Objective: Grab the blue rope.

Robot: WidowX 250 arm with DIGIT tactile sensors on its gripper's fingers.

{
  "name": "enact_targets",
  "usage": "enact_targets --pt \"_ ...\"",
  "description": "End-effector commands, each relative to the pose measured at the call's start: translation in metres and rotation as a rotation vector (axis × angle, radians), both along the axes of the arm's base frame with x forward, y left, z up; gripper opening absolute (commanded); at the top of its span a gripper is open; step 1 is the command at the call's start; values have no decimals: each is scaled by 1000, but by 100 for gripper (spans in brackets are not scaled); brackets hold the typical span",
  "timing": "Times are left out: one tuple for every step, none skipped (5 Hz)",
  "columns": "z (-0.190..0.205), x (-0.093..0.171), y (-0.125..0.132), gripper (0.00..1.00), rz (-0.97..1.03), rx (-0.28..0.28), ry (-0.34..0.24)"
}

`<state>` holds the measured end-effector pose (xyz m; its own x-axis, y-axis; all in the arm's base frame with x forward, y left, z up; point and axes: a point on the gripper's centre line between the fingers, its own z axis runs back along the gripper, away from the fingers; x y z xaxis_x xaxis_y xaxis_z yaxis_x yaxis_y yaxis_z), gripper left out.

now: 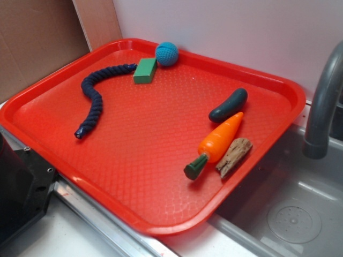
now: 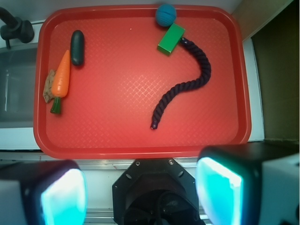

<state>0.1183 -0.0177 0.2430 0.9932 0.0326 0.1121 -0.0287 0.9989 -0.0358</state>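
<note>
Bright, even light; soft shadows; end effector fingers [image 2: 63,197] blurred, glowing teal.

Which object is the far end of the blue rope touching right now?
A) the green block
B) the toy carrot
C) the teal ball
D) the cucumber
A: one end of the blue rope lies against the green block near the tray's back edge.

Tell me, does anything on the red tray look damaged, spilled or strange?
Nothing stands out. The rope, block, ball, carrot, cucumber and wood piece lie intact on the tray.
</note>
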Motion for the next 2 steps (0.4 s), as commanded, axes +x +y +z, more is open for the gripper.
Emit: enact_targets --pt "0 0 0 100 0 0 0" --pt "-31 10 50 100 146 -45 42"
